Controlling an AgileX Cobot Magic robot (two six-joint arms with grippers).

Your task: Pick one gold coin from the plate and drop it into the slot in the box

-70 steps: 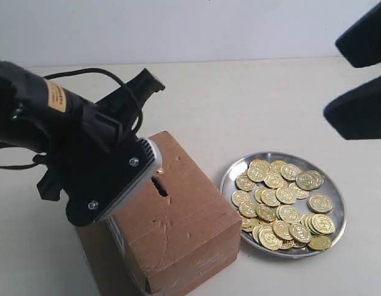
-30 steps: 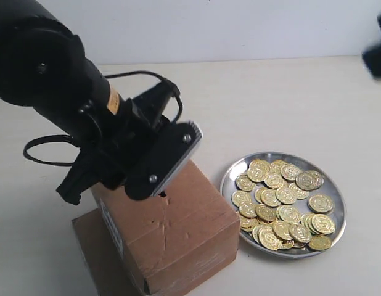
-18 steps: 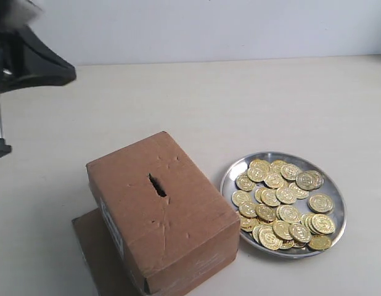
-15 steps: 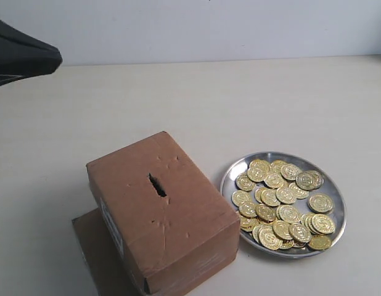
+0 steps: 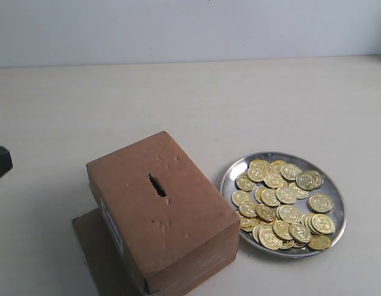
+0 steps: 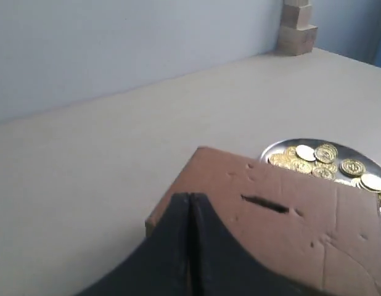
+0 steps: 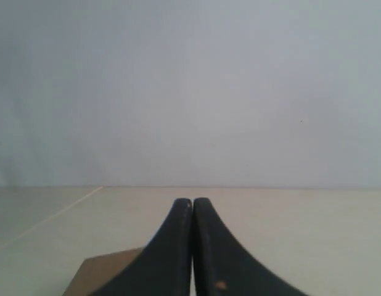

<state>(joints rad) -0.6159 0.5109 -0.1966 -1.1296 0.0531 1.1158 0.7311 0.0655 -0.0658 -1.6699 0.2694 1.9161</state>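
The brown cardboard box stands at the front left of the table, its dark slot on the top face. Right of it sits the silver plate heaped with several gold coins. In the left wrist view my left gripper is shut and empty, hovering off the box corner, with the slot and plate beyond. A dark bit of the left arm shows at the exterior view's left edge. My right gripper is shut, empty, facing the wall, out of the exterior view.
A flat brown cardboard sheet lies under the box, and the box's corner shows in the right wrist view. Stacked wooden blocks stand at the table's far edge by the wall.
The left arm, which hung over the box, has pulled away to the left and is almost out of the exterior view. The right arm has left that view. Box and plate have not moved.
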